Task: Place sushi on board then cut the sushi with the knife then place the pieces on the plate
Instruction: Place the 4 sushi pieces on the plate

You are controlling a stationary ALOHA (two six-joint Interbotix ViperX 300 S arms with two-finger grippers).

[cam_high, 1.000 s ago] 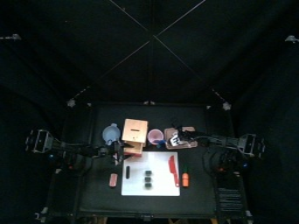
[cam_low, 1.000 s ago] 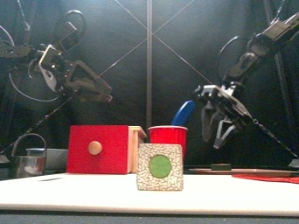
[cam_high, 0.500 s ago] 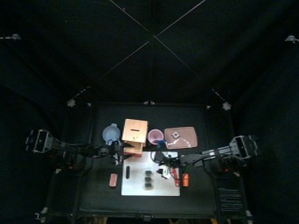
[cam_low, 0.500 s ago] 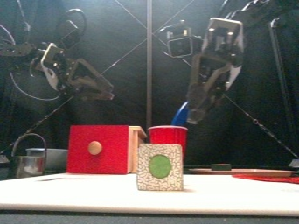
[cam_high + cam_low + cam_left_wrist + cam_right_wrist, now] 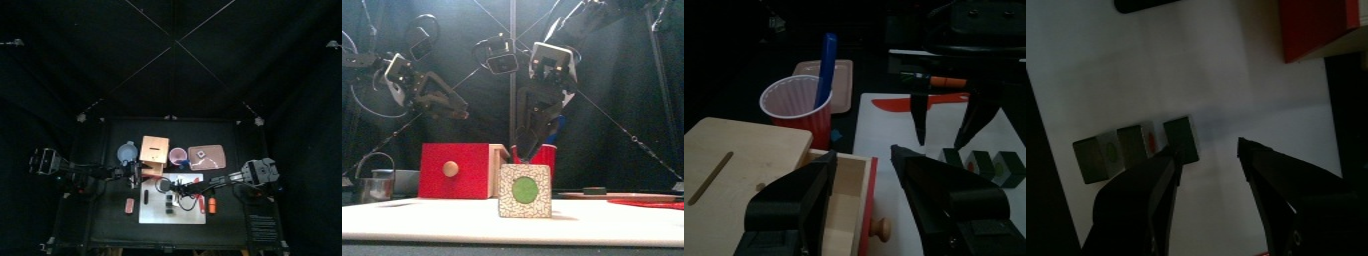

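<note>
Sushi roll (image 5: 525,192) lies near the middle of the white cutting board (image 5: 181,217), and we see bare board in front of it toward the table's front edge. The wooden box (image 5: 453,170) stands at the board's back left corner. The pink tray (image 5: 210,157) is behind the board's right part, and the red cup (image 5: 791,105) with the blue knife (image 5: 827,62) is between the box and the tray. The right gripper (image 5: 1207,158) hangs just above the roll, jaws spread. The left gripper (image 5: 862,158), jaws spread too, hovers over the box. The red knife (image 5: 911,102) lies along the board's right side, apart from the roll.
</note>
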